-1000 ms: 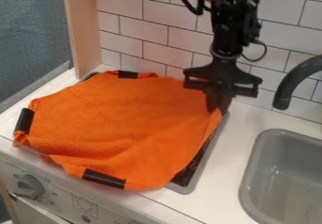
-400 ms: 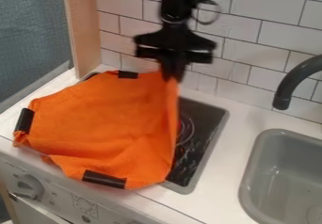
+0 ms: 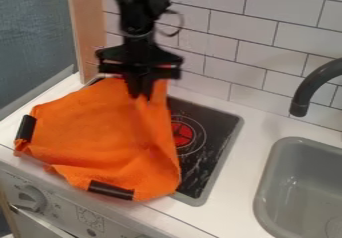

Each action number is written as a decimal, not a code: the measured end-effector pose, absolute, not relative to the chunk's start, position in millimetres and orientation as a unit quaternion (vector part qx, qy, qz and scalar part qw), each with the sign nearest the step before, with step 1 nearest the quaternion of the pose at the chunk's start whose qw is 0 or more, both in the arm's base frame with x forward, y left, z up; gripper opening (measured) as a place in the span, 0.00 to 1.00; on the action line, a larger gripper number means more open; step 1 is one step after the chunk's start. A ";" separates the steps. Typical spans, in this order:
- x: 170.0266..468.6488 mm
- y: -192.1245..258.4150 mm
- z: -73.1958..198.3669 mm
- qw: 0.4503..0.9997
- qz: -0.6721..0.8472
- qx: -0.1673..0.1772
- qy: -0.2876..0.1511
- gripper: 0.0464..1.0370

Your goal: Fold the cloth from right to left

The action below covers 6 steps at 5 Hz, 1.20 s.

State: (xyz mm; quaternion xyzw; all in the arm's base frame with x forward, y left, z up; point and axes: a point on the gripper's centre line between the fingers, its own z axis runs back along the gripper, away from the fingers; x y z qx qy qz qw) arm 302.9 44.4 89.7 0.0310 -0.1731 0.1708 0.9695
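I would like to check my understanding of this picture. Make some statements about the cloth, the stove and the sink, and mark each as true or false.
1. The hand is at the far part of the orange cloth. True.
2. The cloth covers the whole stove top. False: the right part of the stove top, with a red burner mark, is uncovered.
3. A black strip is on the cloth's near edge. True.
4. The cloth lies in the sink. False: it is left of the sink.
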 end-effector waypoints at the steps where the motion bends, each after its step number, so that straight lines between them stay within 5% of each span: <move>1: 298.9 51.1 81.2 0.971 0.166 0.031 -0.168 0.02; 4: 294.4 86.5 45.3 0.973 0.170 0.048 -0.147 0.05; 5: 294.2 85.7 44.2 0.973 0.174 0.041 -0.145 0.22; 6: 293.3 84.6 43.8 0.972 0.183 0.039 -0.142 0.50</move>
